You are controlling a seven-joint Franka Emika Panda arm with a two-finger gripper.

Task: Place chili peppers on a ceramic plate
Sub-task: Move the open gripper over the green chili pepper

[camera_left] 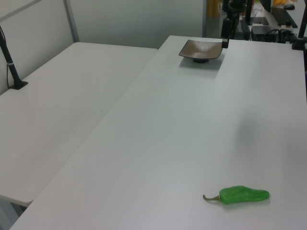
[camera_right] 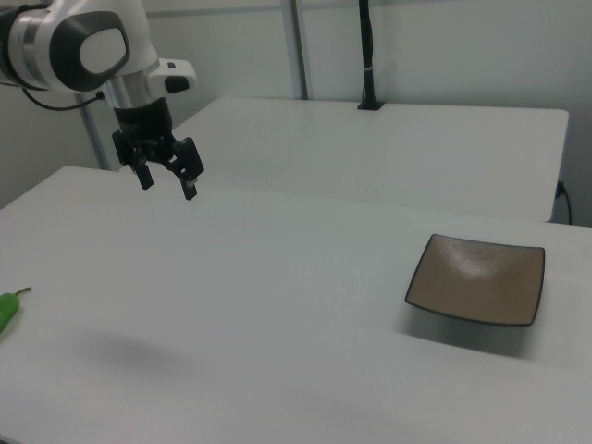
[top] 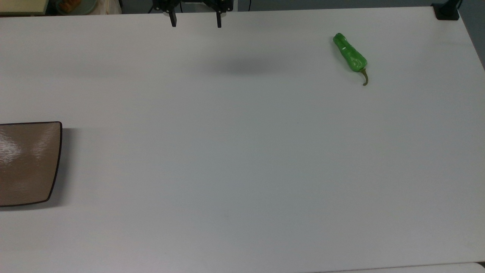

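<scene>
From the left view, I see the chili pepper (camera_left: 243,194) lying untouched near the table's (camera_left: 182,134) near edge. The ceramic plate (camera_left: 201,49) waits, seemingly empty, by the far edge. My gripper (camera_right: 167,176) hangs spread and empty above the table. Nothing done yet.

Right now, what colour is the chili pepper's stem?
Olive-brown, on the bright green chili pepper; clearest in the top view.

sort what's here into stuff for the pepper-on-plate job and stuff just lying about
For the job:
- green chili pepper, lying on the white table
- brown square ceramic plate, bare
- gripper, jaws open, above the table

Just lying about:
- pale green dish with orange food, beyond the table's edge
- black clamp post at the table's corner
</scene>
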